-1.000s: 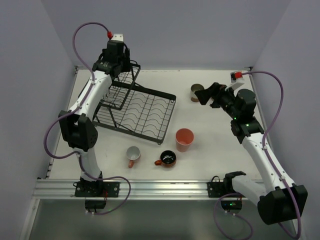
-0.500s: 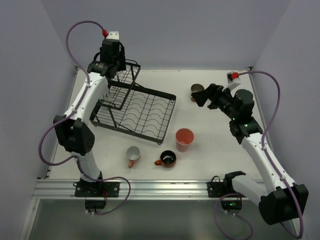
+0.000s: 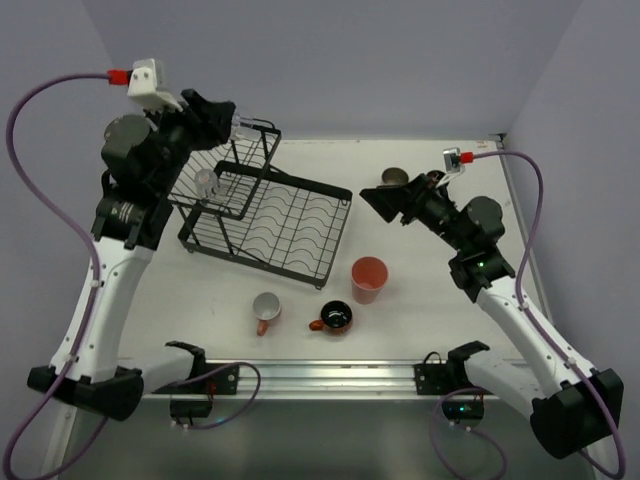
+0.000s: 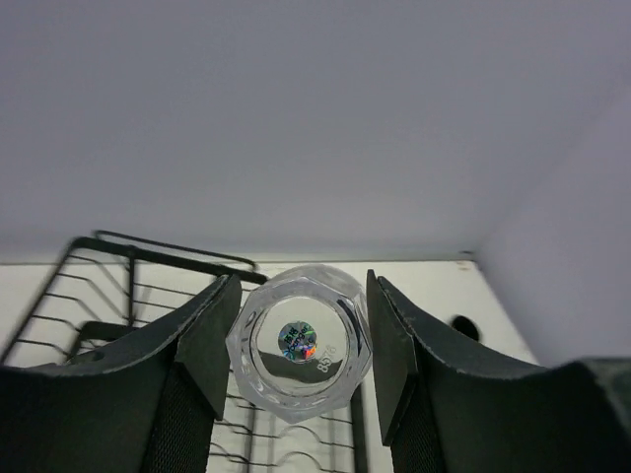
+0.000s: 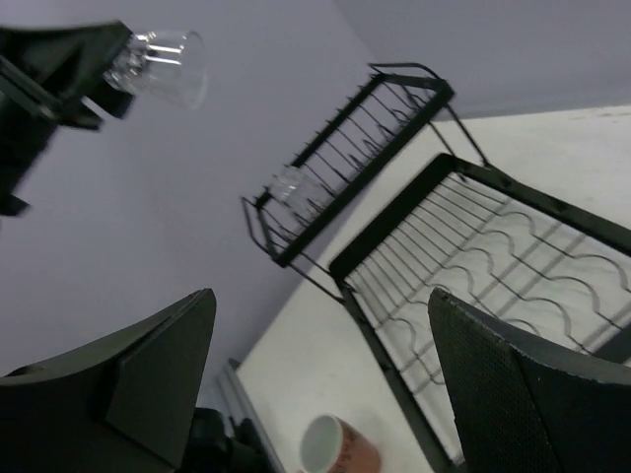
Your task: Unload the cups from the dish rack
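While the black dish rack (image 3: pixel 265 210) sits at the table's back left, the left gripper (image 4: pixel 300 330) hangs up above its basket end, clenched on a clear glass (image 5: pixel 163 61). The right gripper (image 5: pixel 315 330) gapes wide, holding nothing, near the small brown cup (image 3: pixel 394 181); a second glass (image 3: pixel 207 183) sits in the basket.

Clear, smooth, shiny glass (image 4: pixel 297 379) with an iridescent foil sticker (image 4: pixel 299 340) on its base. Thin black metal-looking wire rack (image 3: pixel 307 180). Matt white bench (image 3: pixel 425 265). Glossy ceramic-looking mug (image 3: pixel 335 318), dark inside.
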Controlling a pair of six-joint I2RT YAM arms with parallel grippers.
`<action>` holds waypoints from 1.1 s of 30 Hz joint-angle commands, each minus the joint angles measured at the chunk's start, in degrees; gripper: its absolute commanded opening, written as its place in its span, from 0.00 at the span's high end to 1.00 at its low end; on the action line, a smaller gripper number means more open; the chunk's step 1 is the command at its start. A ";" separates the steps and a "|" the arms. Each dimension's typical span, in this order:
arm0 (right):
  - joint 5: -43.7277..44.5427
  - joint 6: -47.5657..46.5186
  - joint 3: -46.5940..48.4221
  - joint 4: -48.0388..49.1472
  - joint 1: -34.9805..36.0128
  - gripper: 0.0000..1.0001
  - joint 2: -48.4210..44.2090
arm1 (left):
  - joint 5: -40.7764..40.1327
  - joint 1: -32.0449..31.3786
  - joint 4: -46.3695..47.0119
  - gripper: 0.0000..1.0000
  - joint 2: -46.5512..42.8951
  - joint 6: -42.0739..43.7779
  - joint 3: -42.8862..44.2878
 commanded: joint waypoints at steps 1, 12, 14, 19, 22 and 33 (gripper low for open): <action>-3.25 14.16 -3.33 20.94 2.87 0.09 -1.21 | 19.73 -0.13 14.70 0.59 -6.73 -12.75 -14.09; -2.02 17.10 1.40 29.96 13.95 0.29 6.43 | 32.19 -5.56 41.29 0.60 -19.84 -33.28 -38.31; -1.93 16.40 3.07 29.44 15.97 0.29 7.40 | 31.39 -7.24 41.83 0.60 -20.28 -33.10 -39.02; -1.23 15.87 5.09 28.47 18.00 0.29 9.95 | 30.33 -10.94 44.20 0.60 -19.93 -33.10 -40.42; -1.49 15.78 5.71 28.20 18.18 0.30 10.57 | 30.42 -11.56 44.64 0.60 -19.41 -33.36 -40.95; -4.30 16.48 7.11 28.91 19.23 0.59 12.06 | 29.37 -13.31 47.28 0.60 -17.03 -33.19 -43.50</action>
